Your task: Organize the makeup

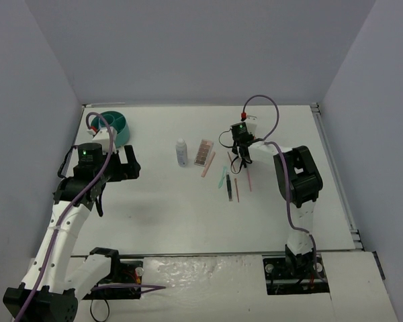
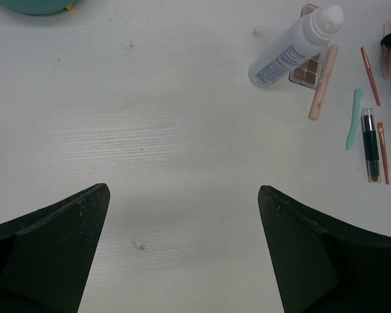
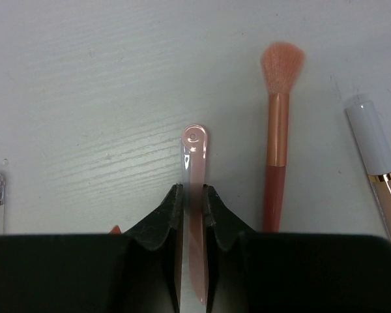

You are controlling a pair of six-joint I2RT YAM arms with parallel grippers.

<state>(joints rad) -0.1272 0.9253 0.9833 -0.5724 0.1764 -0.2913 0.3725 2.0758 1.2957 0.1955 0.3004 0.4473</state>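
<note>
**Makeup (image 1: pixel 208 164) mid-surface, pink stick (image 3: pixel 194 163) gripped**

Spread wide, the left fingers (image 2: pixel 52 241) hang above the surface (image 1: pixel 188 221), tub (image 1: pixel 114 125) at their eleven o'clock. The bottle (image 1: pixel 181 152) stands centrally, palette (image 1: pixel 202 152) at its three o'clock, sticks (image 1: pixel 226 182) at the palette's five o'clock. The right fingers (image 3: pixel 163 222) are closed on the pink stick; a brush (image 3: pixel 277 130) lies at its three o'clock.

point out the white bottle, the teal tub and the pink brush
white bottle (image 2: pixel 288 51), left wrist view, mid body
teal tub (image 1: pixel 125 130), top external view, outer wall
pink brush (image 3: pixel 277 134), right wrist view, metal collar
</note>
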